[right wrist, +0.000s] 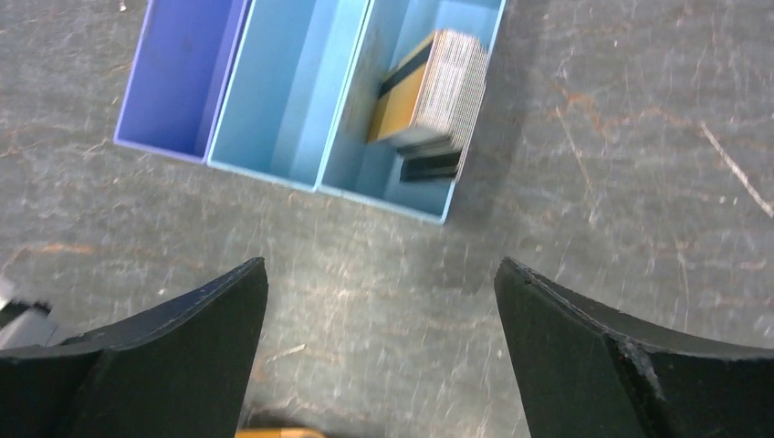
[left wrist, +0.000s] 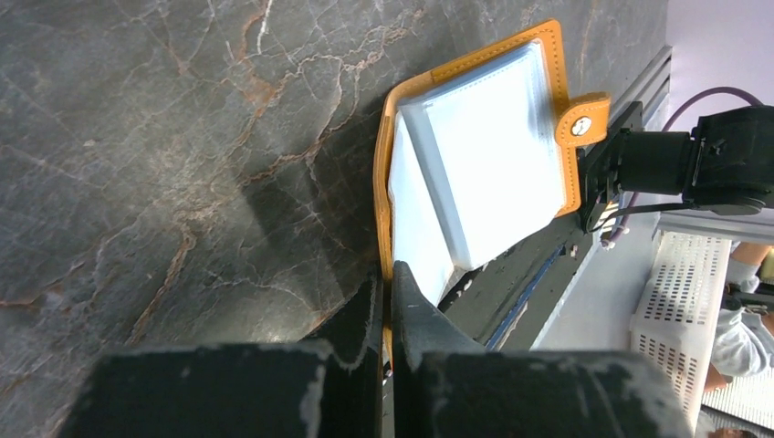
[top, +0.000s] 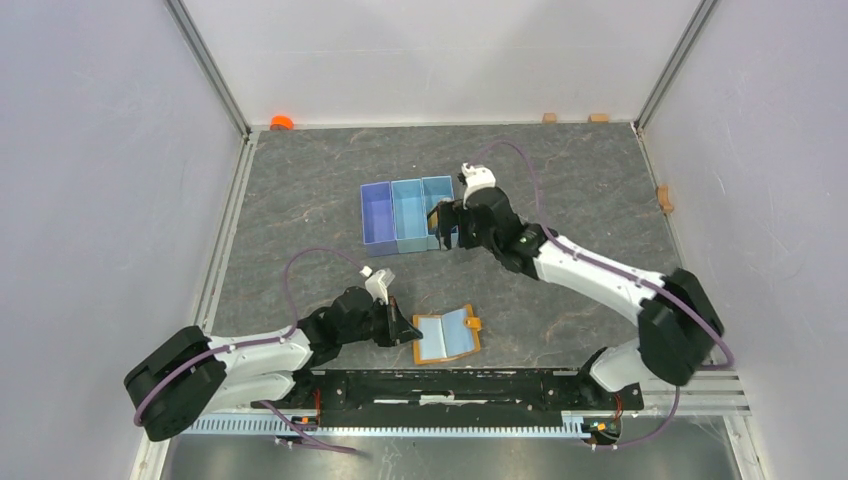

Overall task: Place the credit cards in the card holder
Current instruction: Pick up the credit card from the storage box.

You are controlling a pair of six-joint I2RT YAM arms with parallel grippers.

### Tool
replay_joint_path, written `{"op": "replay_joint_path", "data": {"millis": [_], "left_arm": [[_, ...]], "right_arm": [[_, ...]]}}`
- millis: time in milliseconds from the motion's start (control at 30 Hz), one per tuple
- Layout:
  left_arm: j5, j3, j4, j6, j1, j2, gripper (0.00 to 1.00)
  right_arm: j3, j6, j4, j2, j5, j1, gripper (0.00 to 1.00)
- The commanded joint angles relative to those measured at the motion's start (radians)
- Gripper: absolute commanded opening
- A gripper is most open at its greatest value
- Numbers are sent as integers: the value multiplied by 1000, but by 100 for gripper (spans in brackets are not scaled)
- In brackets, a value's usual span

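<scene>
Your table [top: 300,190] is dark grey stone with thin pale lines. Your left gripper [left wrist: 388,306] sits low near the front edge, with its two fingers pressed tight together. It looks like they pinch the orange left edge of the wallet [left wrist: 484,155], but the view is tight there. Your right gripper [right wrist: 381,274] hangs close to the near side of the blue tray [right wrist: 178,73]. Its fingers are spread wide, with nothing between them. The tray has three boxes in a row. The wallet lies open and flat near the front of the table, pale blue inside, well apart from the tray. The cards [right wrist: 429,87] stand in a leaning stack in the tray's right box. A small orange tab [left wrist: 582,119] sticks out from the wallet's right side.
</scene>
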Motion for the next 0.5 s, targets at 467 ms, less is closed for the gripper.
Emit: {"op": "replay_joint_path", "data": {"millis": [467], "left_arm": [[65,24,21,47,11,-23,2]], "right_arm": [[512,-140,-118,539,-77,-138,98]]}}
